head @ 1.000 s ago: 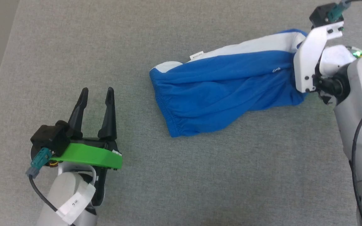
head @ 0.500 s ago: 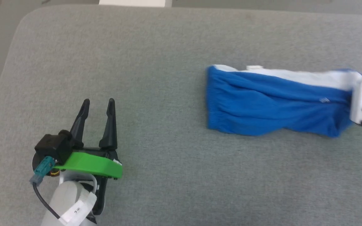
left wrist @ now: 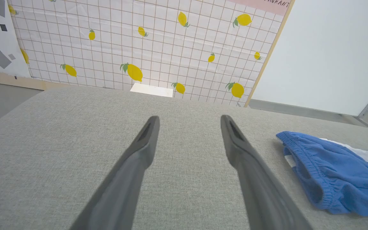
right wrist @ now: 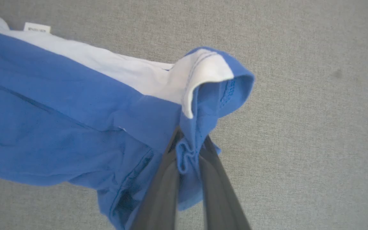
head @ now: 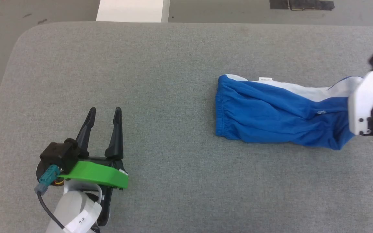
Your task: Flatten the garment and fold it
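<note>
Tag (head: 265, 78) txt illegible; R end effector (right wrist: 190, 135) clamps garment (head: 270, 113), L end effector (head: 105, 110) agape.

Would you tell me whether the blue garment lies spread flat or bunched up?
Bunched up: the garment lies as a wrinkled narrow bundle, one end pinched in the right gripper.

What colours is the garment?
The garment is bright blue with white along one edge; head view shows it best.

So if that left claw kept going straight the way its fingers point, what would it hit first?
Probably nothing soon: the left gripper points along bare grey table; the blue garment lies well off to its right. Beyond the table edge stands a lemon-patterned wall, though how far is unclear.
</note>
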Controlling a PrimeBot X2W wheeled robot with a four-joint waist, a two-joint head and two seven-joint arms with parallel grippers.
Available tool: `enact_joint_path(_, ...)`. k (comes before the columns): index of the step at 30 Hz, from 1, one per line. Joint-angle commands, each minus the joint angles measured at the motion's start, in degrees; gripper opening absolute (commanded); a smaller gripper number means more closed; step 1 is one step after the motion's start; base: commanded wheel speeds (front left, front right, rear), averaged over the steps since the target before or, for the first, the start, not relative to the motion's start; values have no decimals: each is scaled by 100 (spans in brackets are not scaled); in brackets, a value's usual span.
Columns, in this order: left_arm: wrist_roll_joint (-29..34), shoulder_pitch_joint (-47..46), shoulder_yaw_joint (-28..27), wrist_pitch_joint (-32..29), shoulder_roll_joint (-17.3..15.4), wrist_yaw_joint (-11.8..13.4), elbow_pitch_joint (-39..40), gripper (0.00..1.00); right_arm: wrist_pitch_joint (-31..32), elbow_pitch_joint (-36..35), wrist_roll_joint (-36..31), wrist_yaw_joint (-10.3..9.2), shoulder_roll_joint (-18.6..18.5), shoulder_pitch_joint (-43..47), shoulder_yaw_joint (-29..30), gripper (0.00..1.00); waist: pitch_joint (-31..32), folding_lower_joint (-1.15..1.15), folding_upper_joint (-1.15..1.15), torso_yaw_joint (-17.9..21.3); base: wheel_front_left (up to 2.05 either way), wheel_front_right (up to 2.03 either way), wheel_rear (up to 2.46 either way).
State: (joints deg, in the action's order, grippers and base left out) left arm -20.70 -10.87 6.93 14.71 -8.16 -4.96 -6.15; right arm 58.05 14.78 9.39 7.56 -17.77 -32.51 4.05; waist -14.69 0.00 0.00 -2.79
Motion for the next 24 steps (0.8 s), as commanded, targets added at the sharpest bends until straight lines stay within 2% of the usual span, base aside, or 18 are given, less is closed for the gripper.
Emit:
enact_joint_path(1,-36,59,10,4,-23,22,-8,100,139,-162,105,-8,-32,59,-152,0,28,0,0,8,0,0,0)
enact_joint_path(6,-63,63,35,-3,-18,40,6,100,542,-659,407,-8,-100,-30,-904,0,57,0,0,-6,0,0,0)
enact_joint_path(11,-92,34,65,-2,-12,37,33,100,608,-745,638,-8,0,-206,-1513,0,-11,0,0,-98,0,0,0)
enact_joint_path(24,-162,-89,74,13,10,15,7,100,-136,492,655,-8,698,-1088,-2504,0,-339,0,0,-415,0,0,0)
